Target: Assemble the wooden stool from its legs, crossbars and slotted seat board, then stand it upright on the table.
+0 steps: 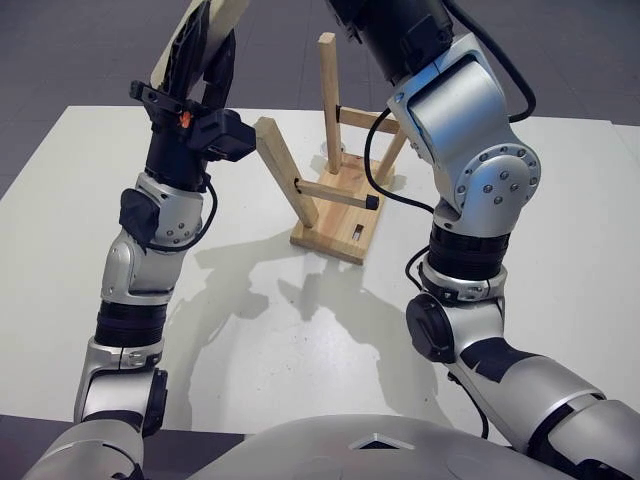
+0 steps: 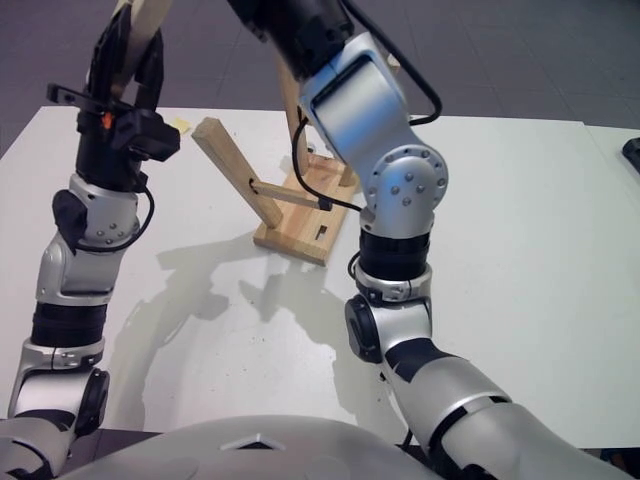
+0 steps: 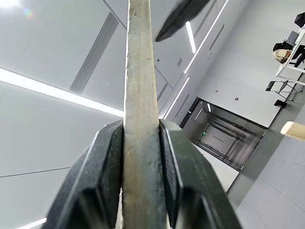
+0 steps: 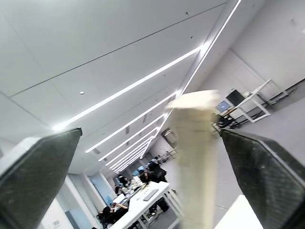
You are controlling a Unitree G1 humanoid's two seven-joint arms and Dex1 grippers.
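Wrist views tell grip, head views tell layout. Left gripper (image 3: 142, 138) clenched on loose leg (image 3: 140, 71), long axis straight out past fingers. Right gripper (image 4: 151, 136) spread wide, loose leg's far tip between fingers, apart from both. Seat board (image 1: 330, 238) flat on table (image 1: 560, 200) at 12 o'clock. Tilted leg (image 1: 285, 170) leans toward 10 o'clock. Loose leg raised at 11.

A: What is seen beyond the white flat bench (image 1: 560, 200)?
B: A dark grey floor (image 1: 100, 50) is seen. A small yellow scrap (image 2: 180, 123) is laid near the bench's far edge.
A: And overhead?
B: Long white ceiling light strips (image 4: 128, 88) are seen.
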